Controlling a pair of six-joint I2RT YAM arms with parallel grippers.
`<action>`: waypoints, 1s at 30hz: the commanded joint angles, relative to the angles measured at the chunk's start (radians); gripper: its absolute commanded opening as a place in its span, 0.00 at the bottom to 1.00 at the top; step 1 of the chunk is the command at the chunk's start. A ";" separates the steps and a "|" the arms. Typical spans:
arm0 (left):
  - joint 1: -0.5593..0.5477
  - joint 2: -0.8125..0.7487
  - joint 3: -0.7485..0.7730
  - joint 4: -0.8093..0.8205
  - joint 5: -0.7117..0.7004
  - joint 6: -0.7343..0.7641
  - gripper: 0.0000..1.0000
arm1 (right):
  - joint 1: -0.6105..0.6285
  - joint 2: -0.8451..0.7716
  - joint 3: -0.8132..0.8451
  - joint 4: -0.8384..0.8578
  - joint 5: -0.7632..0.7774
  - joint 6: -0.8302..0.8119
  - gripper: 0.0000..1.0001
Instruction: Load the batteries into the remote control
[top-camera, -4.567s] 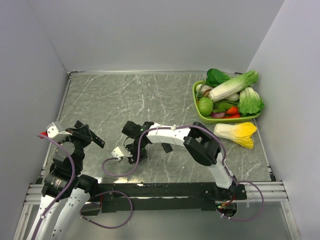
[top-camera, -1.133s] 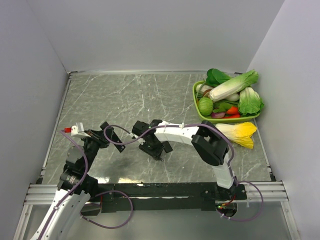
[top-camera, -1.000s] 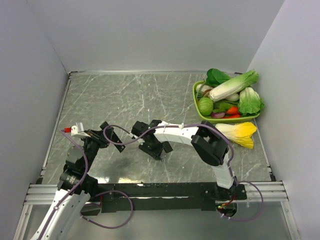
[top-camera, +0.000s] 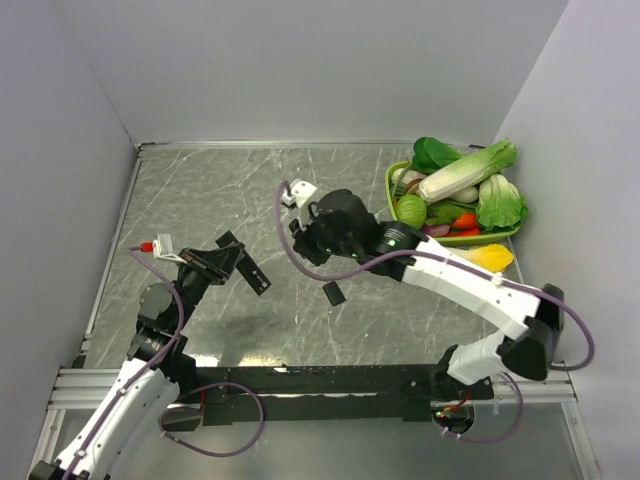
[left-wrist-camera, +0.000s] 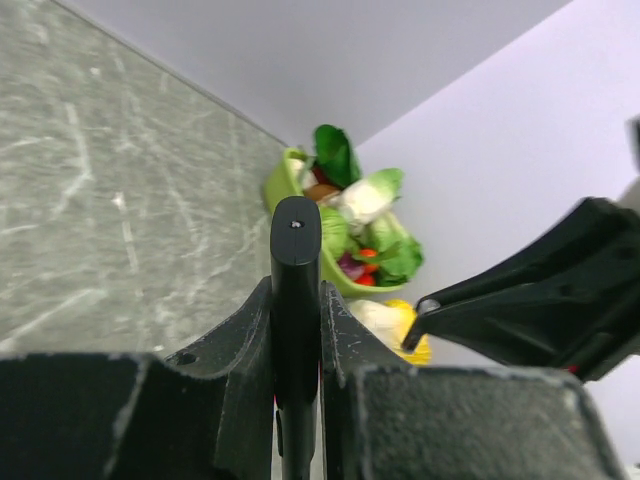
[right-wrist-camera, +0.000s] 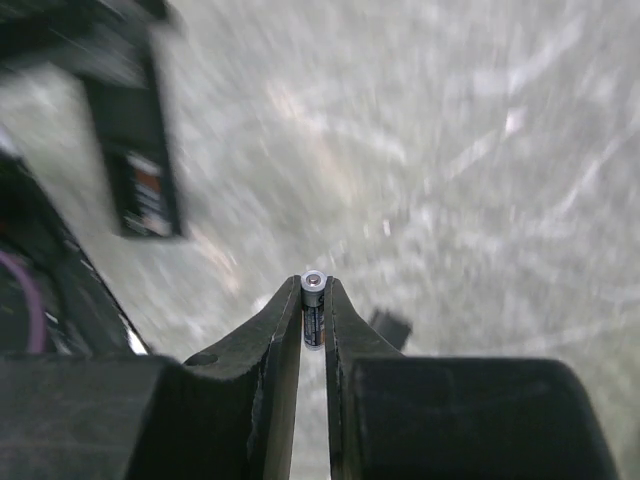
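The biggest risk is the two arms meeting. The right arm (top-camera: 440, 268) reaches across the grey marbled surface (top-camera: 220, 190) toward the left arm (top-camera: 150, 340), and a misjudged approach could knock the slim, flat black plastic remote control (left-wrist-camera: 296, 240) askew. The left pincer (left-wrist-camera: 297, 310) is clamped on that remote, holding it edge-on and raised above the surface's left side. The grip looks to be near one end, so the remote could pivot if pressed.

The right pincer (right-wrist-camera: 313, 305) is closed on a tiny dark grey metallic battery (right-wrist-camera: 314, 283) above the middle of the surface. Only the fingertips pinch it, so it may twist out or go in the wrong way round. The small flat black rectangular cover (top-camera: 334, 293) lies loose on the surface beneath.

The green plastic basket (top-camera: 391, 200) at the right holds toy vegetables:
- a long white-and-green cabbage (top-camera: 465, 172)
- leafy greens (top-camera: 500, 203)
- a round green piece (top-camera: 411, 212)
- red bits (top-camera: 463, 222)

A yellow-and-white leafy vegetable (top-camera: 492, 258) lies just outside it. The remote's battery bay is too blurred to tell what it holds.
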 joint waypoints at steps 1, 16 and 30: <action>-0.001 0.084 0.039 0.267 0.064 -0.107 0.01 | 0.012 -0.129 -0.060 0.228 -0.098 -0.024 0.00; -0.002 0.289 0.068 0.545 0.118 -0.261 0.02 | 0.043 -0.153 -0.169 0.511 -0.276 0.043 0.00; -0.004 0.284 0.074 0.573 0.127 -0.252 0.02 | 0.057 -0.056 -0.151 0.526 -0.293 0.057 0.00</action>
